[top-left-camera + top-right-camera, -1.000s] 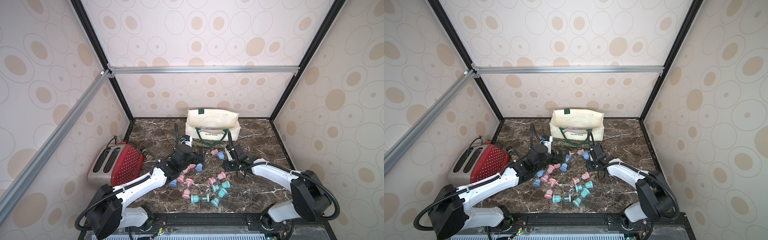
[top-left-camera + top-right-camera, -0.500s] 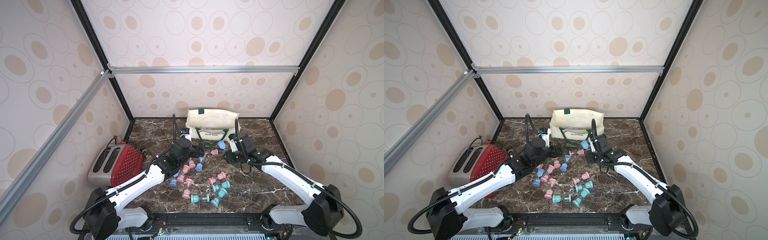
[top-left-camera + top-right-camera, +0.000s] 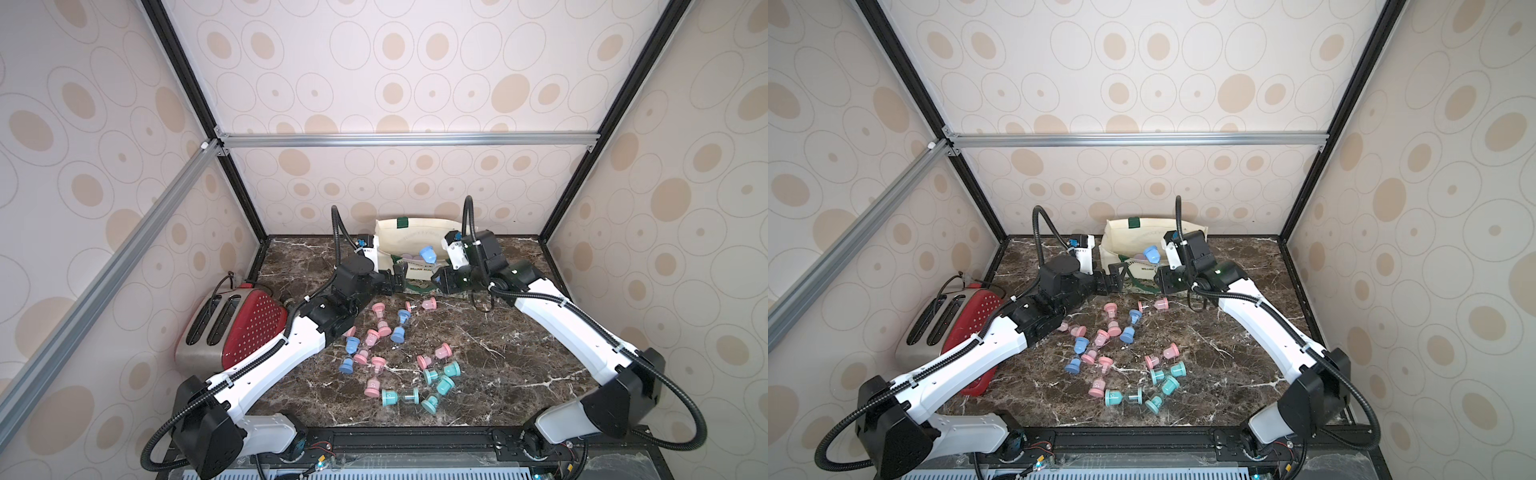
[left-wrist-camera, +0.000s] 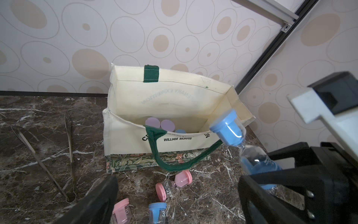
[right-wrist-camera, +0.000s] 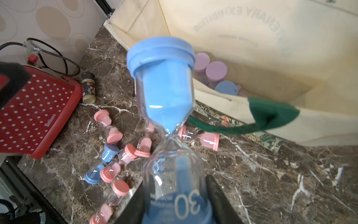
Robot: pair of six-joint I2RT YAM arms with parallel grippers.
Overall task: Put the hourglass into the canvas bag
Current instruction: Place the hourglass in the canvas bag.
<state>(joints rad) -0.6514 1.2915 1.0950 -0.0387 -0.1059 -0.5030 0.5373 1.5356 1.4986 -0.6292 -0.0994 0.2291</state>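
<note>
A blue hourglass (image 5: 164, 87) marked 30 hangs tilted above the table, my right gripper (image 5: 175, 194) shut on its lower bulb. Its upper cap (image 3: 427, 254) (image 3: 1151, 253) sits level with the front rim of the canvas bag (image 3: 409, 239) (image 3: 1125, 235), near that rim's middle. The cream bag (image 4: 174, 97) stands open against the back wall, a green handle drooping down its front. My left gripper (image 4: 178, 195) (image 3: 398, 277) is open and empty, high in front of the bag.
Purple and blue hourglasses (image 4: 160, 124) lie inside the bag. Several pink, blue and teal hourglasses (image 3: 374, 340) are scattered over the marble table. A red toaster (image 3: 245, 328) stands at the left, with a spice jar (image 5: 88, 91) and metal tongs (image 4: 69, 155) nearby.
My right gripper has risen from the table with the blue hourglass and moved back to the bag's rim. My left gripper has moved toward the bag's front.
</note>
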